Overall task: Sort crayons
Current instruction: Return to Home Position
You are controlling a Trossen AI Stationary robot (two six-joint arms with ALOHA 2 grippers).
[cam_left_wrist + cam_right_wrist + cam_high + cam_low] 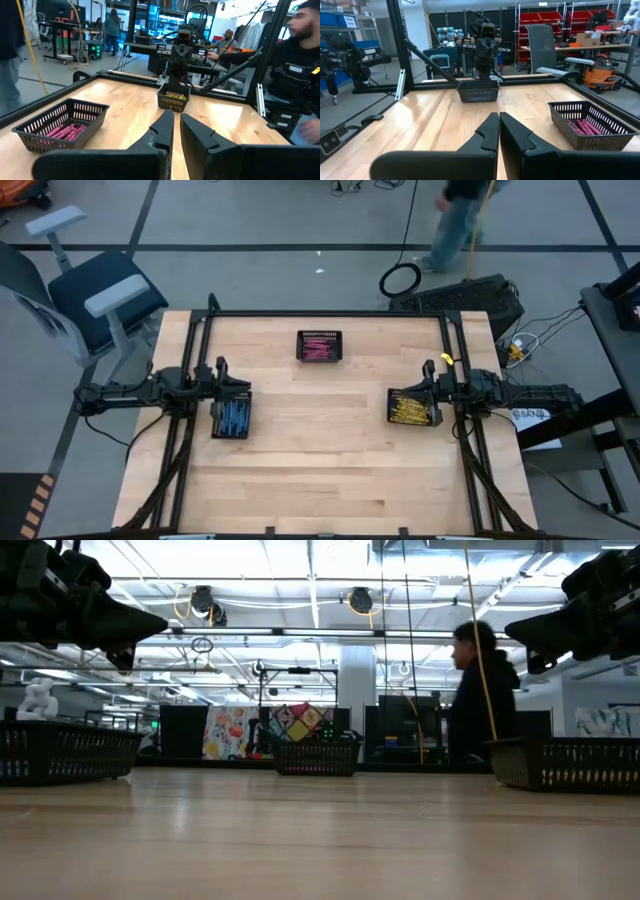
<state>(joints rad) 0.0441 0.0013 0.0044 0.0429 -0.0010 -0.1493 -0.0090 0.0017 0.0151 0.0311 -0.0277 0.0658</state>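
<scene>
Just below the right gripper [498, 115], closed on nothing, lie the yellow crayons [412, 410]; blue crayons [231, 418] sit under the left gripper [176, 116], likewise closed and empty; pink crayons [319, 347] are ahead of both, well apart, all in baskets.

table [320, 840] ran wide and level across the foreground | left basket [60, 752] sat at left edge | mid basket [318, 756] sat far back, centre | right basket [570, 763] sat at right edge | left tool [140, 628] hung high over left basket | right tool [525, 635] hung high over right basket | person [482, 700] stood behind table, between mid and right baskets
</scene>
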